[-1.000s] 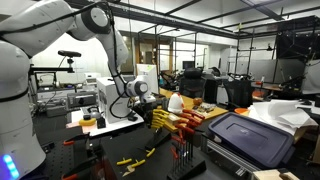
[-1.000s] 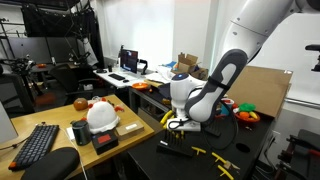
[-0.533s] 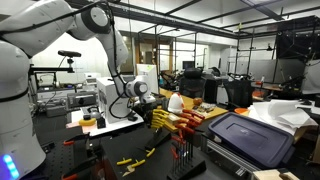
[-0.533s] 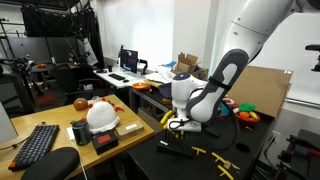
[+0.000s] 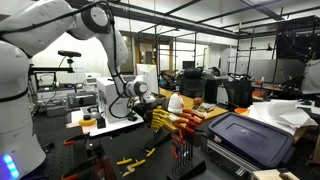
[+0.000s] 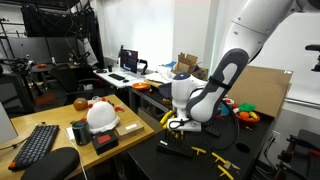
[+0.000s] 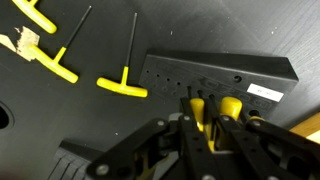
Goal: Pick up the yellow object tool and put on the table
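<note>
Fingers of my gripper (image 7: 200, 118) are closed on the yellow T-handle tool (image 7: 198, 105), which sits in the black tool holder (image 7: 255, 78), just beside a second yellow handle (image 7: 230, 107). Other yellow T-handle keys (image 7: 122, 85) lie loose on the black table (image 7: 90, 130) near the holder.

Black table (image 7: 240, 25), yellow T-handle tools (image 7: 122, 87) lying flat; black tool rack (image 7: 260, 75) beside them
</note>
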